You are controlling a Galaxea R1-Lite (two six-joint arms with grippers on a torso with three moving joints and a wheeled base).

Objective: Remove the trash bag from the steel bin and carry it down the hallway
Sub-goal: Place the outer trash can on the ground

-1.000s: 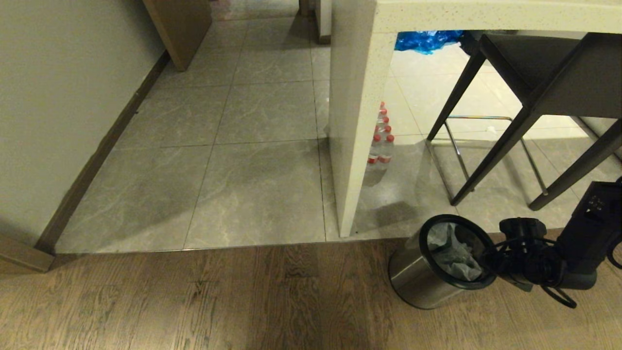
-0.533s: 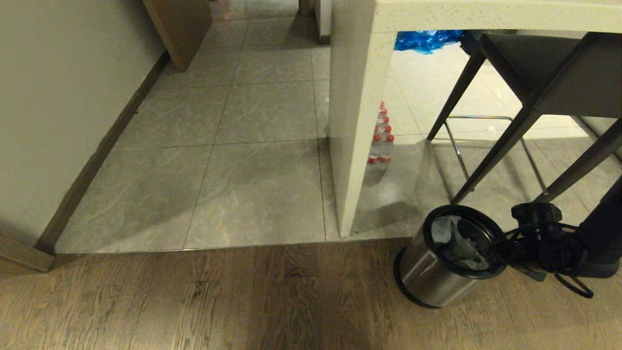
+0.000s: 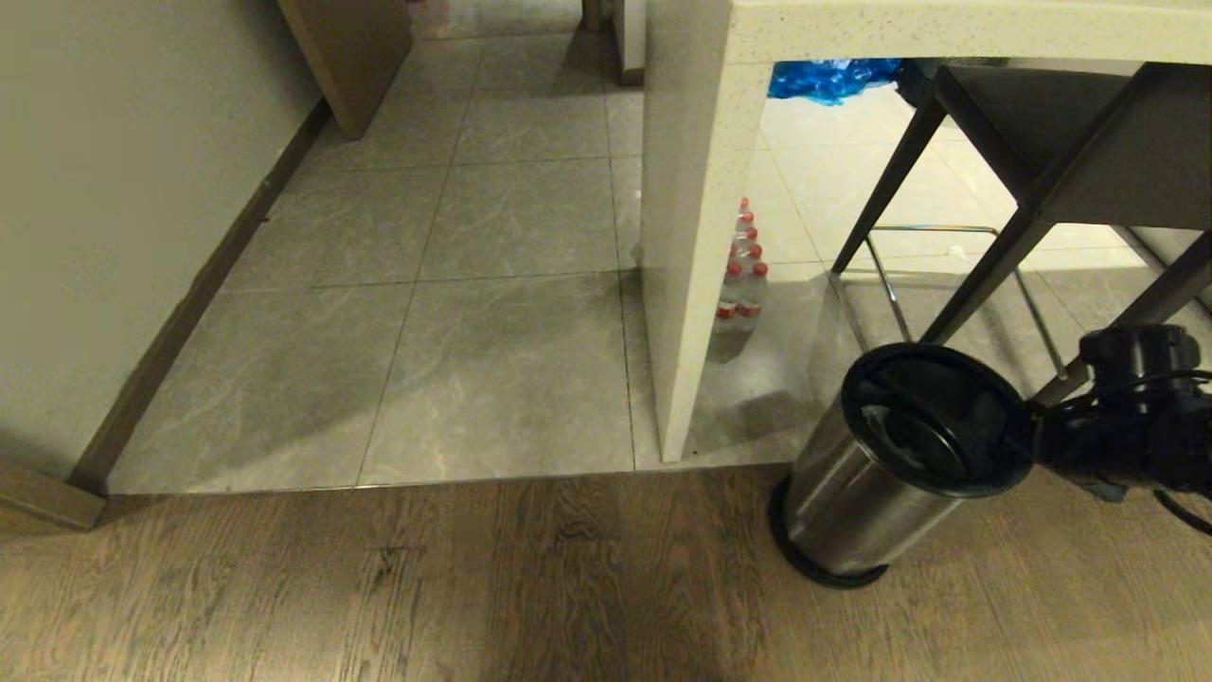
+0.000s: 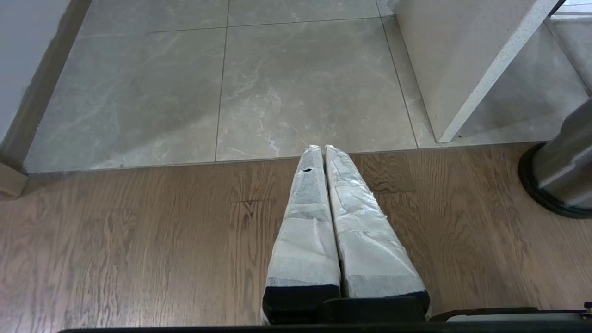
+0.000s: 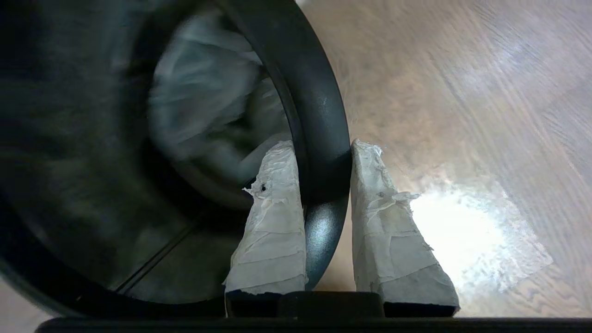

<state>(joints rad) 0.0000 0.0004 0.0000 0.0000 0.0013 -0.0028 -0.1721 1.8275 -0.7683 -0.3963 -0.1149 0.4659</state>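
Right claw pinching black ring of steel bin, lifting its steel shell; trash bag inside. Next: regrip bag.

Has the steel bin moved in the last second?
Yes. The steel bin, its black ring clamped in the right pincer, has had its steel shell lifted and its mouth has shifted up the head view toward the stool leg, against the unmoved counter panel.
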